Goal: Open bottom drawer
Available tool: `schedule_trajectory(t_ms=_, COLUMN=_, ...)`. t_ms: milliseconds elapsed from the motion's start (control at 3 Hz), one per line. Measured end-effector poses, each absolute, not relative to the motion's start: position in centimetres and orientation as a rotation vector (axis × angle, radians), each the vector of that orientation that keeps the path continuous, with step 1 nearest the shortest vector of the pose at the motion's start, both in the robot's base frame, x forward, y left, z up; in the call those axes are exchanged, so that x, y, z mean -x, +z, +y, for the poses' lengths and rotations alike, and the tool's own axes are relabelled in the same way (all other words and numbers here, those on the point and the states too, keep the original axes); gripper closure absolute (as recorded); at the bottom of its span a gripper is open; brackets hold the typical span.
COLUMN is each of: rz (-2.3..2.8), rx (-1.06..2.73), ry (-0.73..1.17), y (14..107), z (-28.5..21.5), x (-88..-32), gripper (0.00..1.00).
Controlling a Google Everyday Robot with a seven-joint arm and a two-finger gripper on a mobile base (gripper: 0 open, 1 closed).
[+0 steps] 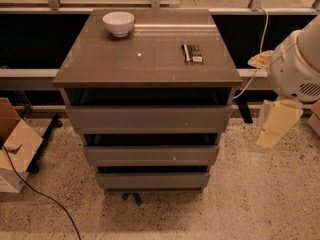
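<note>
The bottom drawer is the lowest and narrowest grey-brown front of the cabinet, flat and without a handle. A thin dark strip shows above it. Over it are the middle front with a small white speck and the taller top front. My gripper hangs cream-coloured below the white arm housing at the right edge of the camera view. It is to the right of the cabinet, about level with the top drawer, and touches nothing.
A white bowl and a small dark remote-like object lie on the cabinet top. An open cardboard box and a black cable are on the floor at left. A white cable hangs at right.
</note>
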State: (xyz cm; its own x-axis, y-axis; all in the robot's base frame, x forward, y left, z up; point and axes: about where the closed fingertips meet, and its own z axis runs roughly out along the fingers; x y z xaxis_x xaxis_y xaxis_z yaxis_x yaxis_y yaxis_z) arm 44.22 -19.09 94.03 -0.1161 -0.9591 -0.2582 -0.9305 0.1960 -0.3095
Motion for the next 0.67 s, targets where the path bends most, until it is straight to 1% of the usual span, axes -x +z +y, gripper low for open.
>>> schedule_trajectory(t_ms=667, rz=1.973, rx=1.846, ry=0.032, y=87.0, z=-17.6, x=-48.4, gripper=0.00)
